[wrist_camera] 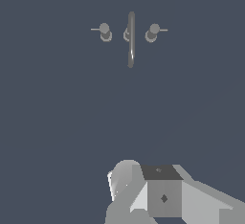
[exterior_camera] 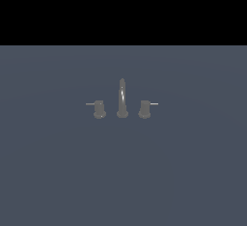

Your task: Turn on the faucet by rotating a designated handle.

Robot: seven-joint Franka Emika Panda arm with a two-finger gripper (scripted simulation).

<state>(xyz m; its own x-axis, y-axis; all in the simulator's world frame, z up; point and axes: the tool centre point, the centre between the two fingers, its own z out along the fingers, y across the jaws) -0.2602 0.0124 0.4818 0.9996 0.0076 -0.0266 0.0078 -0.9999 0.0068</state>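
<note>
Surrounding faucet (exterior_camera: 122, 99) — open grey floor (exterior_camera: 48, 172)

Two views, one faucet

The exterior view faces the faucet (exterior_camera: 122, 100) level-on from afar, centred; the wrist view looks steeply down from well off, the faucet (wrist_camera: 130, 36) at 12 o'clock; both share it.

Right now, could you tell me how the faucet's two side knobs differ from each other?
The handle stands on the exterior view's left of the spout, and the other knob stands on that view's right. The handle's thin silver lever points to that view's left, while the other knob's lever points right. Both are stubby grey cylinders of like size, mirror twins, and nothing touches either one.
</note>
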